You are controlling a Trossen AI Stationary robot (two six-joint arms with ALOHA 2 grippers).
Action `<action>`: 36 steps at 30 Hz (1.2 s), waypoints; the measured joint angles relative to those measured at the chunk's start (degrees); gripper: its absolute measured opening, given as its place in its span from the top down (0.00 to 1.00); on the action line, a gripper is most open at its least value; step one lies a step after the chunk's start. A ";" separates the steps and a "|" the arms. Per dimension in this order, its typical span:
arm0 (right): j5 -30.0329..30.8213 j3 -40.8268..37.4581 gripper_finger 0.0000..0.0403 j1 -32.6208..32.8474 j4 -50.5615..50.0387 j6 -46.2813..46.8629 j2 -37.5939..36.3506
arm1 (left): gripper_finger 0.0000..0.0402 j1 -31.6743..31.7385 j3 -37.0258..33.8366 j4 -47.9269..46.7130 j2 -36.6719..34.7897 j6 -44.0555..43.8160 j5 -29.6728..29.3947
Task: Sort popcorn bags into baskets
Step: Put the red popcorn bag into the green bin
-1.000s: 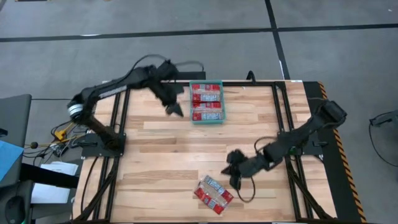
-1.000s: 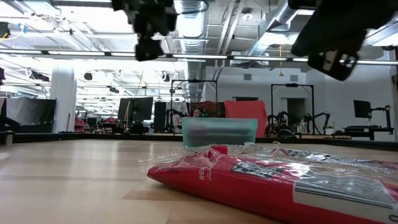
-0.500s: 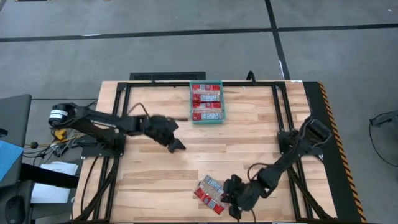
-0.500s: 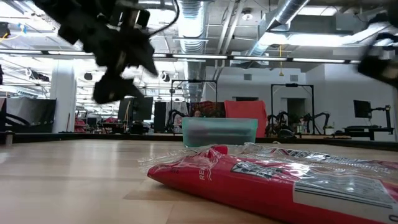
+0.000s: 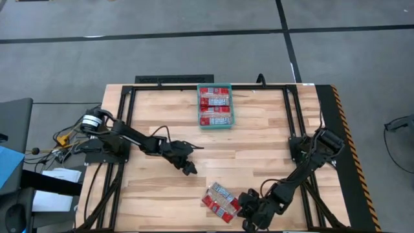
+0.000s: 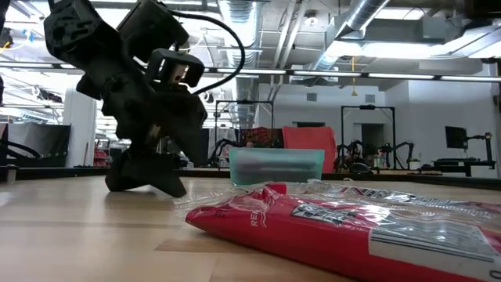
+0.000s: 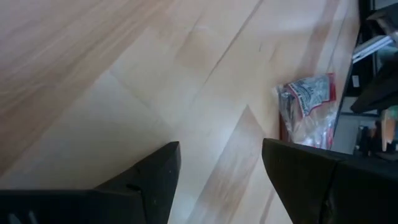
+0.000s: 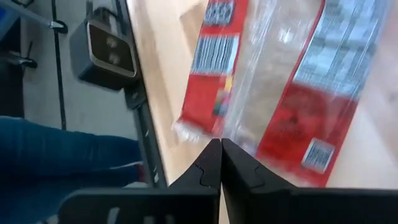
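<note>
1. Left pincer [image 5: 189, 169] down low on the bench [image 5: 162, 188] at mid-width; fingers [image 7: 149, 180] spread wide with bare wood between; nothing held; loose bag [image 7: 308, 109] ahead of it, near but apart.
2. Right pincer [image 5: 249, 213] at the near bench edge, just beside the loose popcorn bag [image 5: 221, 201]; tips pressed together in its wrist view; nothing gripped; bag [image 8: 280, 87] directly ahead.
3. Loose bag lying flat; clear crinkled film around red print [image 6: 344, 227].
4. Handling judged: light, soft, slippery film; contents crushable; sliding likely if pushed sideways.
5. Hold advised at a raised sealed edge or corner, pinched gently; flat middle offers little purchase.
6. Basket [image 5: 215, 107] at the far bench edge, well apart from both pincers; two bags [image 5: 215, 97] already inside.
7. Person's blue-clad leg [image 8: 68, 149] visible beyond the bench edge.
</note>
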 joint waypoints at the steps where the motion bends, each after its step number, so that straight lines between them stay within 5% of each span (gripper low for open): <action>1: 0.09 0.00 0.94 -0.18 0.02 -0.80 0.00 | 0.44 -0.10 0.20 1.19 0.93 -0.65 -0.01; 21: -1.75 -0.07 0.95 -13.71 0.50 -26.51 -3.08 | 0.44 -0.65 0.11 1.41 1.87 -0.26 0.01; 36: -3.74 0.56 0.95 -2.58 0.22 -12.49 2.73 | 0.44 -1.00 0.03 1.87 1.94 -0.04 -0.06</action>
